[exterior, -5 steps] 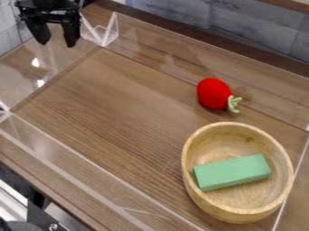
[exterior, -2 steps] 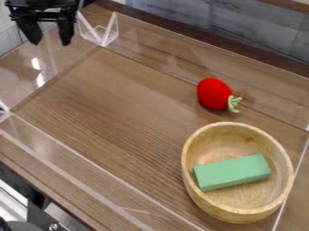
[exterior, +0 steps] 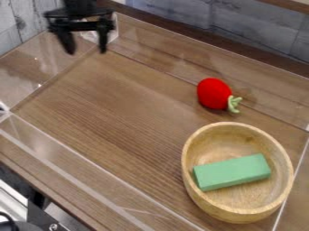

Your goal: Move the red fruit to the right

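Observation:
The red fruit (exterior: pixel 216 93) is a small bright red strawberry-like toy with a green leafy end pointing right. It lies on the wooden table right of centre, just above the wooden bowl (exterior: pixel 201 185). My gripper (exterior: pixel 85 41) hangs at the top left, far from the fruit. Its two dark fingers (exterior: pixel 68 42) are spread apart and hold nothing.
The wooden bowl at the lower right holds a green rectangular block (exterior: pixel 232 172). Clear plastic walls (exterior: pixel 36 144) fence the table on the left, back and right. The table's front edge runs along the lower left.
The gripper has moved to the right along the back of the table, from the far top-left corner toward the middle. The fruit, bowl and block have not moved.

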Robot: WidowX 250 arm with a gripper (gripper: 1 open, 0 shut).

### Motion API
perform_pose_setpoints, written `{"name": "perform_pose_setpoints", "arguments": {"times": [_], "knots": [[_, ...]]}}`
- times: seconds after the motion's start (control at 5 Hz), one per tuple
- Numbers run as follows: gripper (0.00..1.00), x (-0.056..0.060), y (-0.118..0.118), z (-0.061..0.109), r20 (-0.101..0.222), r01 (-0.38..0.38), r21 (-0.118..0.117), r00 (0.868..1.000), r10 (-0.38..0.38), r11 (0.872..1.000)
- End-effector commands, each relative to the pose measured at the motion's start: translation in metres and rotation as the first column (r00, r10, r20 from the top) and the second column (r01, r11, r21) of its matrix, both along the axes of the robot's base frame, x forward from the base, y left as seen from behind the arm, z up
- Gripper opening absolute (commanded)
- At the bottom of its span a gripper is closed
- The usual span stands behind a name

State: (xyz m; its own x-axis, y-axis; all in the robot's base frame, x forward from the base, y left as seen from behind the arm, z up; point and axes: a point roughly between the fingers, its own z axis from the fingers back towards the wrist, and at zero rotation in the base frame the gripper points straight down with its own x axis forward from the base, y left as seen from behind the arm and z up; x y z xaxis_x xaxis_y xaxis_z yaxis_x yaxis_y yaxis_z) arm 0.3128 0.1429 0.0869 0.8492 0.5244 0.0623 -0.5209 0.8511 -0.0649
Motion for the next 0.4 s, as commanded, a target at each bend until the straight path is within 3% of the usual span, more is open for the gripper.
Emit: {"name": "perform_pose_setpoints", "arguments": {"times": [0.0, 0.2], "knots": [[1.0, 0.019, -0.028, 0.013, 0.043, -0.063, -0.011, 0.997, 0.063, 0.998], [1.0, 0.025, -0.071, 0.005, 0.041, -0.116, -0.039, 0.992, 0.118, 0.992]]}}
